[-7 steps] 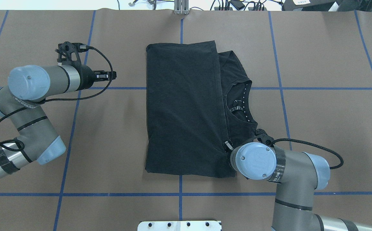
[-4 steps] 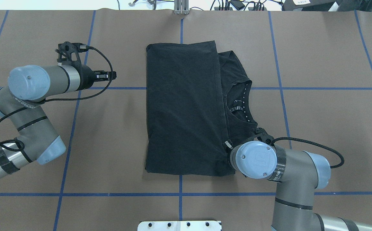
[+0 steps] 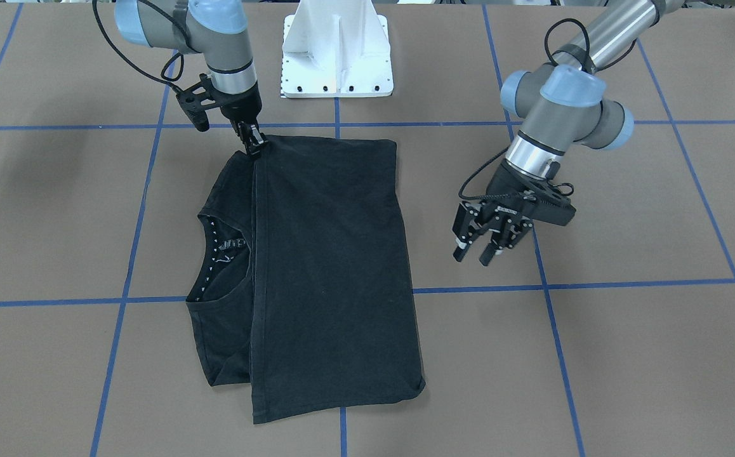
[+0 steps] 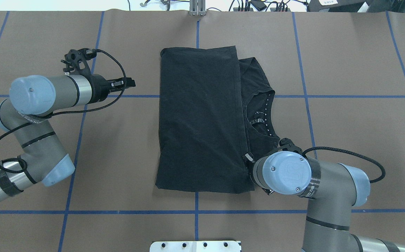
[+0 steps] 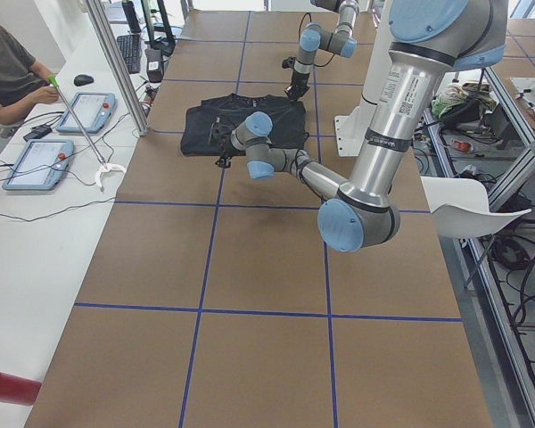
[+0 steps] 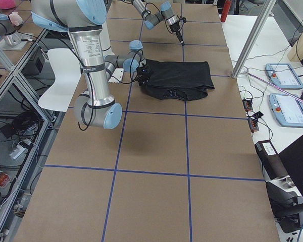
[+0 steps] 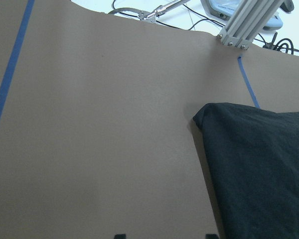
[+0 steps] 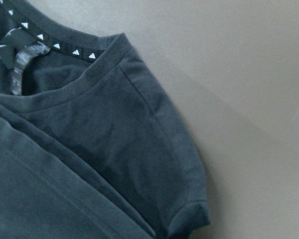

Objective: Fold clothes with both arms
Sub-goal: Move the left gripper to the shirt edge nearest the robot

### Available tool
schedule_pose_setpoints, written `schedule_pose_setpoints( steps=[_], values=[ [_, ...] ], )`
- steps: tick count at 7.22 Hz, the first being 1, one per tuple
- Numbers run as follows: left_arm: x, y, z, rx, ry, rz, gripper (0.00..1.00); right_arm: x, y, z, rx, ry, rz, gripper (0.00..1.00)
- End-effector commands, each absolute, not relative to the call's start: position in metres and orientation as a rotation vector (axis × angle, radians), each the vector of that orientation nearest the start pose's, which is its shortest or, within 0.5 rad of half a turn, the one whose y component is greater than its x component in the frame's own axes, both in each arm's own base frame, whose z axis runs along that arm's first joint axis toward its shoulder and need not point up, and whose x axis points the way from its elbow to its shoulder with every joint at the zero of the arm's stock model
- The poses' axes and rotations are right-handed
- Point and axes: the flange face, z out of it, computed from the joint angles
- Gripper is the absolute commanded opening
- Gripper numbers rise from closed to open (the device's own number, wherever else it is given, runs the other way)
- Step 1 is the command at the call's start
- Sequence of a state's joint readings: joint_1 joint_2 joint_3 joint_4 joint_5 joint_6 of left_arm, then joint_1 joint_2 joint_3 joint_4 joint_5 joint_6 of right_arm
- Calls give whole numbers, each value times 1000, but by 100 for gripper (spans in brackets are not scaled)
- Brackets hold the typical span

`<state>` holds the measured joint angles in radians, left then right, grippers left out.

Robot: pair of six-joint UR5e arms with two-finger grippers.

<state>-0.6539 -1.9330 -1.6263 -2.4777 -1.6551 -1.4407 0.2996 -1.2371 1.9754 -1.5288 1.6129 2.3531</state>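
My overhead camera looks forward and down on the table [image 4: 346, 52] from the near side. The front one faces back steeply from the opposite side, and both share the whole T-shirt [image 4: 199, 119]. My two end cameras look along the table from far off, while both wrist cameras sit close over the T-shirt's edges.

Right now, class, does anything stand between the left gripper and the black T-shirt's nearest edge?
Nothing visible does. Only bare brown table, marked with a blue tape line, separates the open left gripper from the T-shirt.
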Motion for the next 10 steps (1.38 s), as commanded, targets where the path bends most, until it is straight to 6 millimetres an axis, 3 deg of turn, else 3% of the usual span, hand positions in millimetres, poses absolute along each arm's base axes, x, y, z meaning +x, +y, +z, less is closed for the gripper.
schedule_pose_setpoints(
  steps=[1,3,4,5,7,10],
  values=[
    [441,-392,290,208,1440,-563,64,-505,-291,303,-238,-778,1008,0],
    [486,-302,292,102,1458,-653,64,-502,-291,301,-238,-785,1008,0],
    [501,-287,298,73,1436,-648,64,-502,-291,301,-238,-785,1008,0],
    [516,-279,312,84,1402,-655,64,-502,-291,302,-238,-783,1008,0],
    [526,-271,321,79,1355,-643,63,-502,-292,300,-238,-786,1009,0],
    [536,-259,312,64,1346,-623,62,-499,-292,296,-239,-796,1007,0]
  ],
)
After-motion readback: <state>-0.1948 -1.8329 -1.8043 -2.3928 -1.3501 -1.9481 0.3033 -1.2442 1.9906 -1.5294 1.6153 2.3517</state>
